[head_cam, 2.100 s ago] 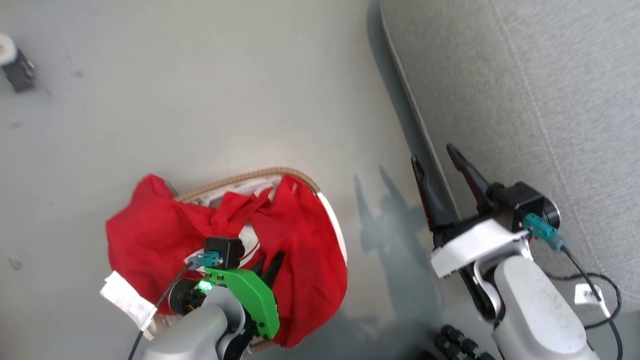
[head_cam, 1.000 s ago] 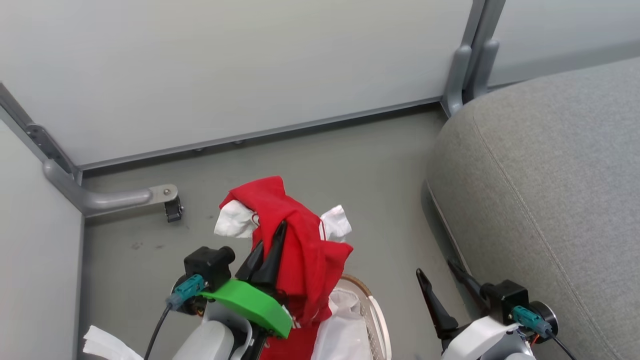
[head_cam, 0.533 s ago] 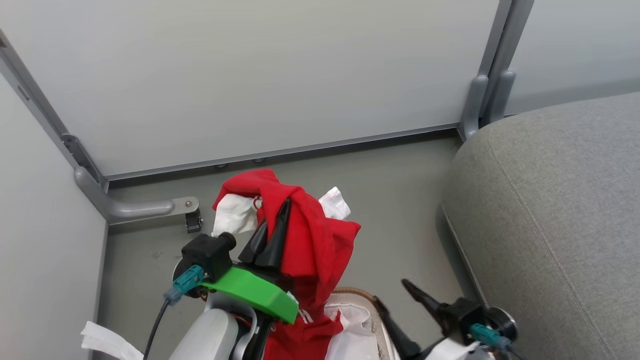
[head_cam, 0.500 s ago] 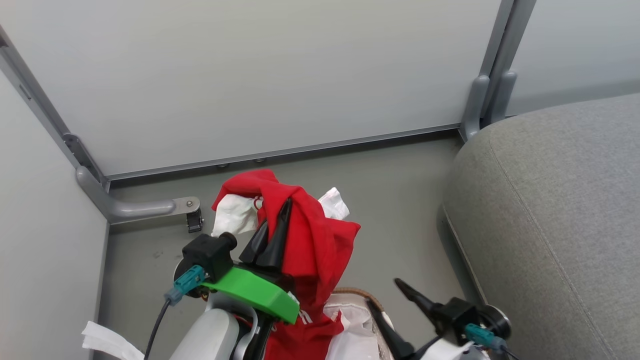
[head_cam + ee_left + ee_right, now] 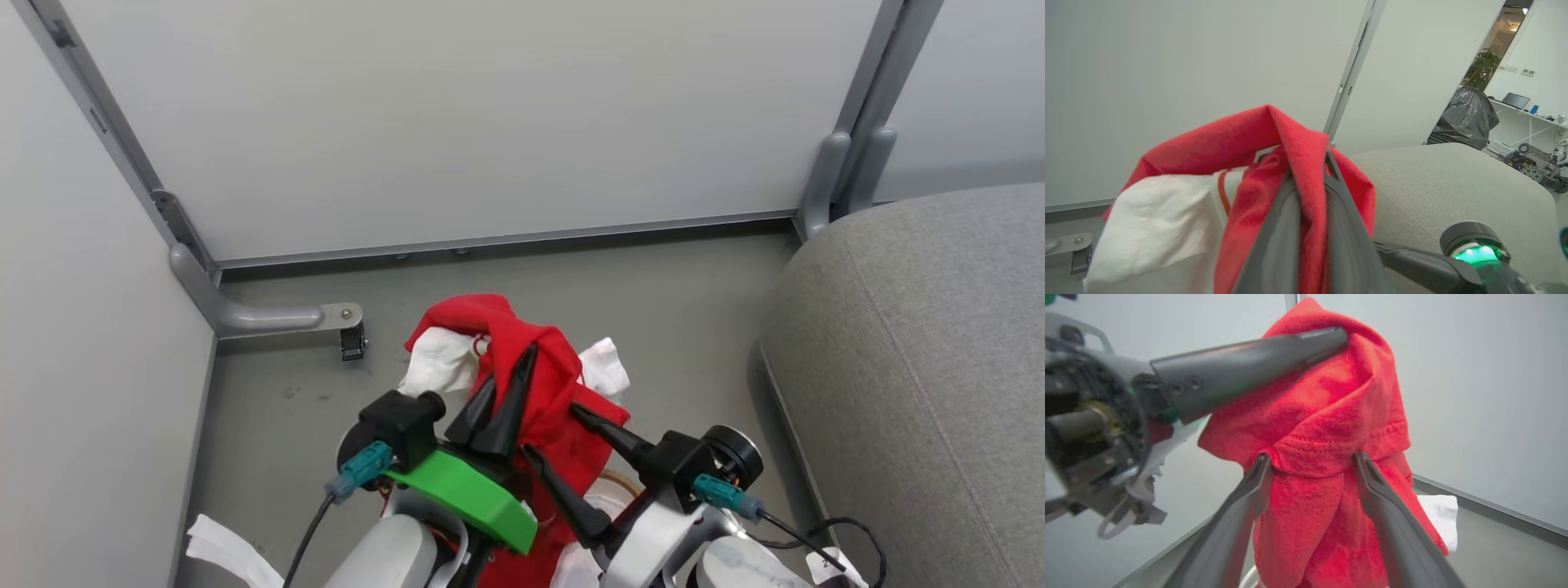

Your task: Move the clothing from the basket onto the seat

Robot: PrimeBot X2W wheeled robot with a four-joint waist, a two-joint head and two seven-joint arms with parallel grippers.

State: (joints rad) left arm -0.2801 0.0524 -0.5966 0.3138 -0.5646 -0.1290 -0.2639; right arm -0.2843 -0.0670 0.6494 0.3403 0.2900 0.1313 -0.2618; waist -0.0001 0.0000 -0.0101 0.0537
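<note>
At the left claw (image 5: 510, 367), the two dark fingers are pressed together on a bunched fold of the red clothing (image 5: 490, 314). The pinch sits near the top of the bundle, so the fabric drapes over the fingertips and hangs down on both sides. One white patch (image 5: 437, 371) spills out to the robot's left. This high pinch appears chosen to carry the garment as one hanging mass. The right claw (image 5: 1311, 456) is spread wide, one finger on each side of a stitched fold lower on the same garment and close against it, but not closed on it. That placement suggests a second hold is being prepared, to support the loose lower part or to take the load over. The garment hangs in the air over the basket (image 5: 618, 478), of which a short stretch of brown rim shows behind the right arm. Whether the lower end is clear of the basket cannot be told, as both arms hide it. Grey floor (image 5: 694, 327) lies between the bundle and the seat (image 5: 914, 367), which stands well apart to the robot's right with nothing red on it. In my judgement the transfer is at its carrying stage, with the swing across to the seat not yet made. A trailing hem could snag the rim.
</note>
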